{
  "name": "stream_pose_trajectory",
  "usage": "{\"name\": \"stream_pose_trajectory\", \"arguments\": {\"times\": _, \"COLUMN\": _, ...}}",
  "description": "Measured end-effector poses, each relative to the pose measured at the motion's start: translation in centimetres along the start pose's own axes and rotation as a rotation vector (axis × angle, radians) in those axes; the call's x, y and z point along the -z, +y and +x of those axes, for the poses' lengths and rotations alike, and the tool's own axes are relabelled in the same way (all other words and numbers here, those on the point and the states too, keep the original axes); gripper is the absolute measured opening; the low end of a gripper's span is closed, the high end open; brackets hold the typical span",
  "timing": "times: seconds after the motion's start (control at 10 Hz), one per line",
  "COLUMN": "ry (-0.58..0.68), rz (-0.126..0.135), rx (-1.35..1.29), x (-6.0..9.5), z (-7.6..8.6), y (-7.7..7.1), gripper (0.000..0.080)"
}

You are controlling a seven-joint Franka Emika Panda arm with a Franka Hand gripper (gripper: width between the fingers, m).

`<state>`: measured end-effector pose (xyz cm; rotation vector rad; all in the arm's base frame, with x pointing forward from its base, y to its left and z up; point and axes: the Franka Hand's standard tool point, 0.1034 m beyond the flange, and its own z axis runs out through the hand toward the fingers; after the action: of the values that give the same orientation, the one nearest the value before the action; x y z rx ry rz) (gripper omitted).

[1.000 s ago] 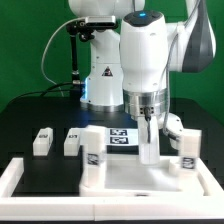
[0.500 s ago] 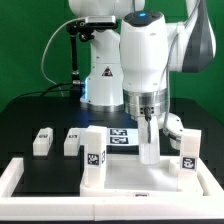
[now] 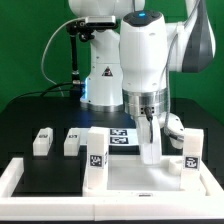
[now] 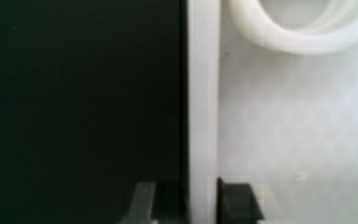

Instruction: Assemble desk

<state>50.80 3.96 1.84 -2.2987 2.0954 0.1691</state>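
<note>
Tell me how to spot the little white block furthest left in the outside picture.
Find the big white robot arm in the middle, then the black mat on the exterior view's left. The outer leg sits there beside the inner leg, farther from the arm.

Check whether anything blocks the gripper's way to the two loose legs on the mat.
Nothing visible does. The gripper is down at the desk top; the loose legs sit on open mat toward the exterior view's left. The nearest upright leg seems nearer the camera than that path.
</note>
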Motion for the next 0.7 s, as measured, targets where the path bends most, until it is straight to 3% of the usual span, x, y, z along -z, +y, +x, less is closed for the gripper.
{"name": "stream_pose_trajectory", "arguments": {"times": 0.2, "ry": -0.002, "rz": -0.01, "rx": 0.214, "x": 0.2, "z": 2.1, "y": 1.2, "gripper": 0.0071}}
{"name": "stream_pose_trajectory", "arguments": {"times": 0.4, "ry": -0.024, "rz": -0.048, "rx": 0.391, "x": -0.1, "z": 2.6, "y": 2.3, "gripper": 0.0077}}
{"name": "stream_pose_trajectory", "arguments": {"times": 0.7, "ry": -0.002, "rz": -0.041, "rx": 0.48, "x": -0.1, "z": 2.9, "y": 2.7, "gripper": 0.008}}
